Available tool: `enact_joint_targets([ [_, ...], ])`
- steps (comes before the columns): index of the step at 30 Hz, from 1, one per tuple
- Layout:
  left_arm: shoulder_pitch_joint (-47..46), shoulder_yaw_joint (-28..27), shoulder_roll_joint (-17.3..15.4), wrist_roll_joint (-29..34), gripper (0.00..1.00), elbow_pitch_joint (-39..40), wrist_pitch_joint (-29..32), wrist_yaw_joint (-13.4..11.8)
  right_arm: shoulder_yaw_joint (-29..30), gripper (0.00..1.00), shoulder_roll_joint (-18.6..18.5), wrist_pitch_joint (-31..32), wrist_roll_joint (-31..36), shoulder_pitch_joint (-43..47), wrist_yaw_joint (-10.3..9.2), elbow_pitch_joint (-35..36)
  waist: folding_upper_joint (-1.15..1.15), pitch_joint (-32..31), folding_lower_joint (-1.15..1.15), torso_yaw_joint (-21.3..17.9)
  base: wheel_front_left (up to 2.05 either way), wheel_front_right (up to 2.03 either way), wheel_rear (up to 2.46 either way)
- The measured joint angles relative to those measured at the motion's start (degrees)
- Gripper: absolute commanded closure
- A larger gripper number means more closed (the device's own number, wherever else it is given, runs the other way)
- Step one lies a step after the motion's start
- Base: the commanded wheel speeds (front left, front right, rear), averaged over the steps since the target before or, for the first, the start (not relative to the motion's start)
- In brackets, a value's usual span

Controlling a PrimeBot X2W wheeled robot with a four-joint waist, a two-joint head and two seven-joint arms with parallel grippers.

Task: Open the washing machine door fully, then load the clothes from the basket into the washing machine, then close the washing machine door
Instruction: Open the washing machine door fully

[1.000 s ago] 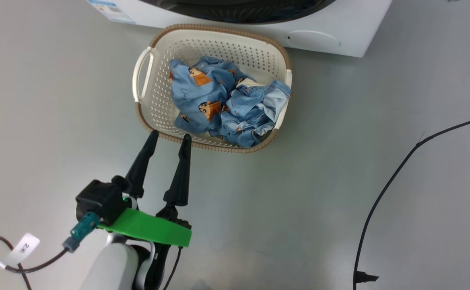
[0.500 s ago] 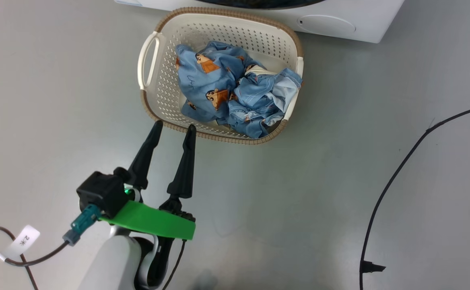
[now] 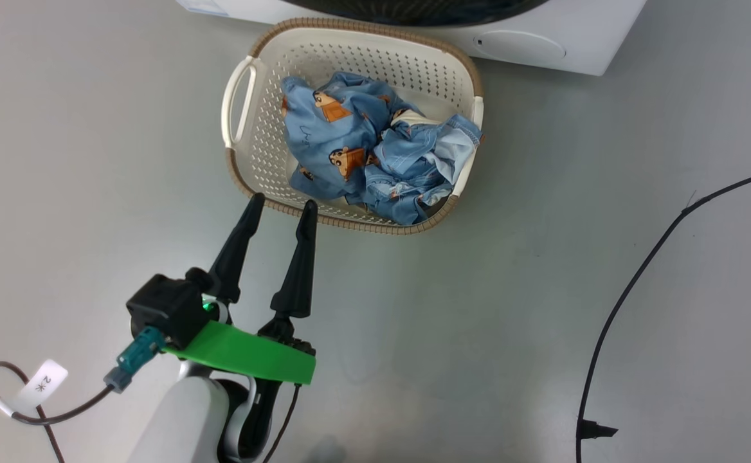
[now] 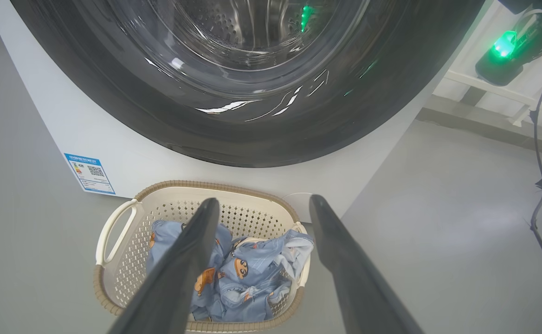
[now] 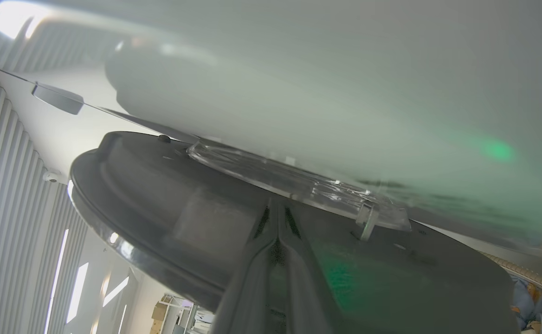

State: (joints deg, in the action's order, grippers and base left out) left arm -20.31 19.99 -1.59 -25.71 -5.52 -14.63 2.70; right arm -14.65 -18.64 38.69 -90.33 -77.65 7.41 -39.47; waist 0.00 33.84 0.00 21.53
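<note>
Hardly anything has been altered between pincer and basket over the last second. The whole head picture has shifted a little, which is put down to the camera, and the left pincer (image 3: 283,200) is found as before with its tips at the near rim of the basket (image 3: 256,154).

Its jaws are spread wide and nothing is held. The clothes (image 3: 362,161) are heaped inside the basket, ahead of the tips and somewhat to the robot's right, beyond the rim. The basket's long axis runs across the head view from handle to handle, so the narrow way would be crossed by a reach. The left arm is judged the nearer one for the clothes.

The right pincer (image 5: 278,218) is clenched, with nothing seen between its fingers and its tips laid close to the dark face of the washing machine door (image 4: 234,139). Whether that door is ajar cannot be told.

The far rim is set just beside the front of the washing machine (image 3: 542,51), so little room is left behind the basket. Bare floor (image 3: 478,321) is left open on both sides, and a black cable (image 3: 633,283) lies well apart to the right.
</note>
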Motion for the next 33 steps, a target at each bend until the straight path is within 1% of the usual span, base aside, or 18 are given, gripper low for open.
enact_joint_targets([
  [13,0.1,-0.1,0.0,0.2,0.00,-0.3,0.0,0.0,-2.3,1.00,0.9,1.6,0.0,5.4,0.00,2.8,0.00,-2.2,0.00,-0.9,0.00,0.00,0.00],
  [18,0.4,-0.6,0.0,1.0,0.00,-0.8,0.0,0.1,-2.7,1.00,2.1,1.9,0.0,8.8,0.00,3.9,0.00,-4.0,0.00,-1.4,0.00,0.00,0.00],
  [23,0.7,-1.8,0.0,2.4,0.00,-1.5,0.0,0.2,-4.2,1.00,2.5,2.7,0.0,11.7,0.00,5.0,0.00,-5.9,0.00,-2.0,0.00,0.00,0.00],
  [33,3.3,-4.0,0.0,4.0,0.00,-2.5,0.0,1.1,-6.6,1.00,4.5,4.5,0.0,17.4,0.00,7.9,0.00,-9.2,0.00,-3.0,0.00,0.00,0.00],
])
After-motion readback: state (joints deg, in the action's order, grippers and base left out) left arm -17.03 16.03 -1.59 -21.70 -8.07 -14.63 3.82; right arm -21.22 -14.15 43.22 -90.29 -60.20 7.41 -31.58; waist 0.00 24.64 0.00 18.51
